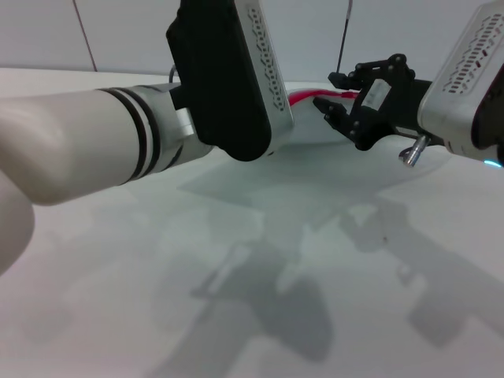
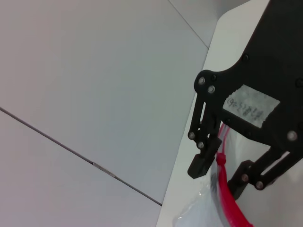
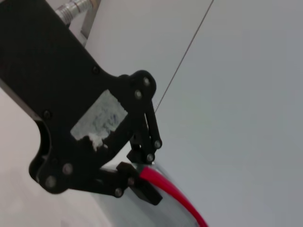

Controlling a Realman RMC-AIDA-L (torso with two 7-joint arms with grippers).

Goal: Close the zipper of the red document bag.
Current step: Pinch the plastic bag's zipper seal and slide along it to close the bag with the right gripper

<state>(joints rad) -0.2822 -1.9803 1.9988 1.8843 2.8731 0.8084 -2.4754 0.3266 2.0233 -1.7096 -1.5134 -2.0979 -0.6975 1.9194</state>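
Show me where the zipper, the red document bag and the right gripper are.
zipper (image 1: 303, 98): head view, red strip near the gripper.
red document bag (image 1: 260, 185): head view, translucent flat body.
right gripper (image 1: 335, 90): head view, between its fingertips.

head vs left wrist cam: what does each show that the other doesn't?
Head view only: the right gripper at the zipper, the left arm across the front hiding its own gripper, and the table with shadows.

Left wrist view only: the left gripper closed on the zipper, and the wall panels behind.

Both: the red zipper and part of the red document bag.
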